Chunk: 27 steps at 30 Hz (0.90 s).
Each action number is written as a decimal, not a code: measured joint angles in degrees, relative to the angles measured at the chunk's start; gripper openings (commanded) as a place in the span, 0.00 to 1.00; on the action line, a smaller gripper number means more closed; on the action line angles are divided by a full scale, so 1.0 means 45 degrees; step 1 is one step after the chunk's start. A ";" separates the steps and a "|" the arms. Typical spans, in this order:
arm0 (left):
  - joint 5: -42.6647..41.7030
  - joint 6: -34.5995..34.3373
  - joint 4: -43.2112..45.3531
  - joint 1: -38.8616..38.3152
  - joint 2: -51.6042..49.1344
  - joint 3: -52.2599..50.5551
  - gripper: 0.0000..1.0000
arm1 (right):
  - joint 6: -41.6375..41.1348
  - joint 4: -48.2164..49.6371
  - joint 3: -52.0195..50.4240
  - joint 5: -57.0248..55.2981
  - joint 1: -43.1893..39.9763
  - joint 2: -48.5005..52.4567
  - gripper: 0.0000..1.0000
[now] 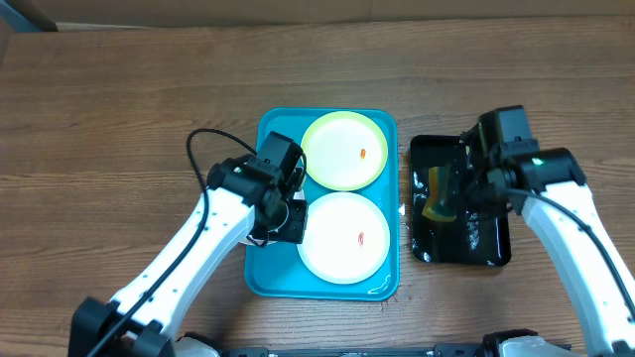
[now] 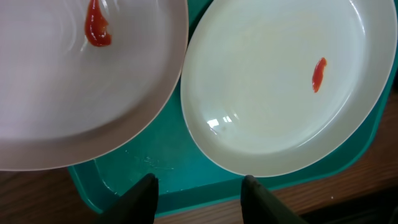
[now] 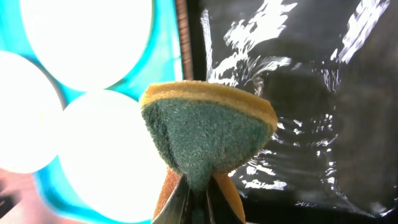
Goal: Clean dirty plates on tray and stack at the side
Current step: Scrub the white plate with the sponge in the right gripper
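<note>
The turquoise tray [image 1: 266,273] holds three plates: a yellow-green one [image 1: 337,149] at the back, a white one [image 1: 337,248] in front and a pinkish-white one at the left, each with a small red-orange smear. My left gripper [image 1: 288,220] hangs over the tray's left side beside the white plate. In the left wrist view its jaws [image 2: 198,186] stand apart over the tray rim [image 2: 205,198] with nothing between them. The pinkish-white plate [image 2: 56,106] shows at upper left and the white plate [image 2: 267,106] at right. My right gripper [image 3: 198,186] is shut on a yellow-and-green sponge [image 3: 208,134] [image 1: 435,203].
A smaller black tray [image 1: 486,248], wet and glossy [image 3: 323,93], lies right of the turquoise tray, and the sponge hangs over its left side. Both trays rest on a wooden table [image 1: 119,109]. A black cable [image 1: 198,149] loops off the left arm.
</note>
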<state>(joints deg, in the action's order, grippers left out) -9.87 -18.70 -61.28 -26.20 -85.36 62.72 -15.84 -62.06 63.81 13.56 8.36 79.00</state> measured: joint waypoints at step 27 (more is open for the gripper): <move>-0.0403 -0.2254 0.7295 0.0005 -0.0486 -0.4716 0.24 | -0.0554 0.0073 0.0000 0.0398 0.4673 -0.0355 0.04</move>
<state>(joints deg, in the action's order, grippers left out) -11.68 -28.84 -28.45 -26.17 -87.55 41.50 -18.33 -61.73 63.81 15.35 29.39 77.41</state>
